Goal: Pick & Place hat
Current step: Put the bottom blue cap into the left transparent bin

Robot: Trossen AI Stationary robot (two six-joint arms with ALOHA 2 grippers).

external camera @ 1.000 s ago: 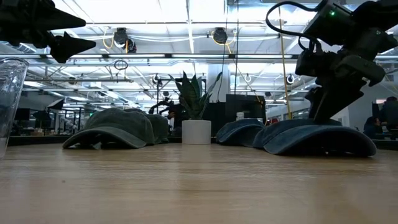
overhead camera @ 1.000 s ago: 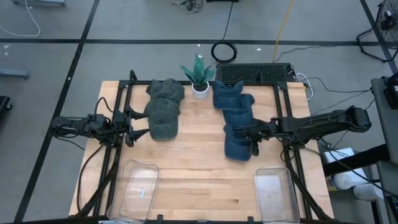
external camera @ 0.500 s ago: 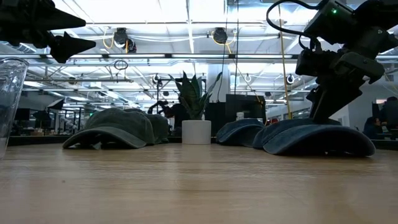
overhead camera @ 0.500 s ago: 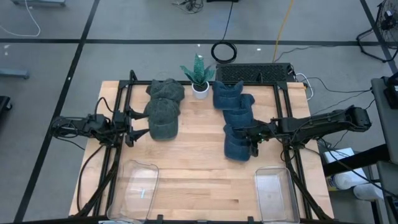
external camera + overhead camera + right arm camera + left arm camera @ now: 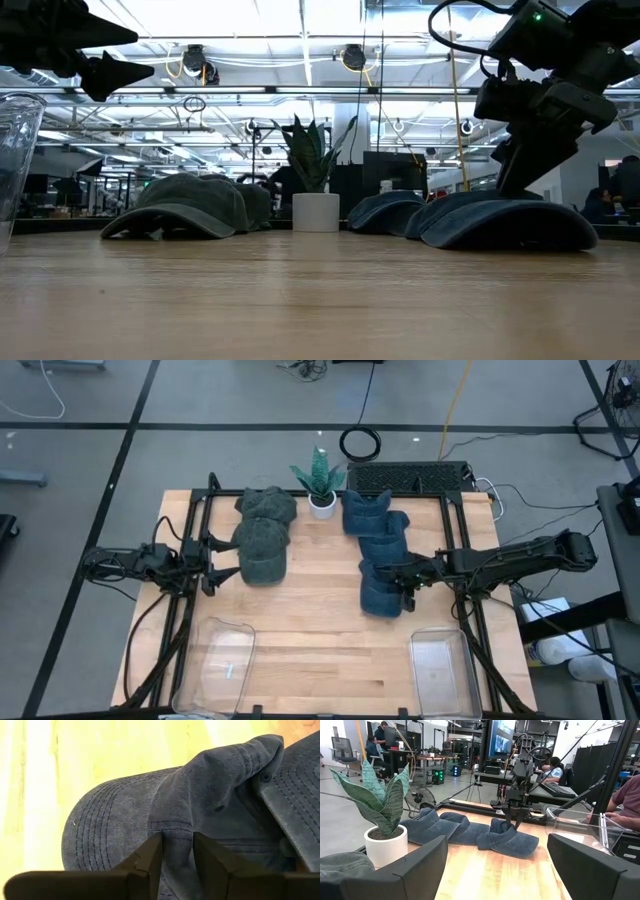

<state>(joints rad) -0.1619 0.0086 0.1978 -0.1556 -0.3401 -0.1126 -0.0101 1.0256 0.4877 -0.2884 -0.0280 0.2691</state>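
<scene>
Three blue hats lie in a row on the table's right half. My right gripper (image 5: 405,582) is closing on the nearest blue hat (image 5: 382,592), which also shows in the low view (image 5: 510,225) under the gripper (image 5: 522,165). Two green hats (image 5: 262,550) lie on the left half. My left gripper (image 5: 213,561) hangs open above the table just left of them, touching nothing; its wrist view (image 5: 497,847) looks across at the blue hats. My right gripper is closing its two fingers around a raised fold of the crown cloth (image 5: 175,837), close to where the brim begins. The fingers come down from above. The hat lies on the table on its brim and lower edge (image 5: 520,245).
A potted plant (image 5: 320,485) stands at the far edge between the hat groups. Two clear bins sit at the near edge, one left (image 5: 222,660) and one right (image 5: 440,665). Bare wood (image 5: 320,610) lies between the hats and the bins.
</scene>
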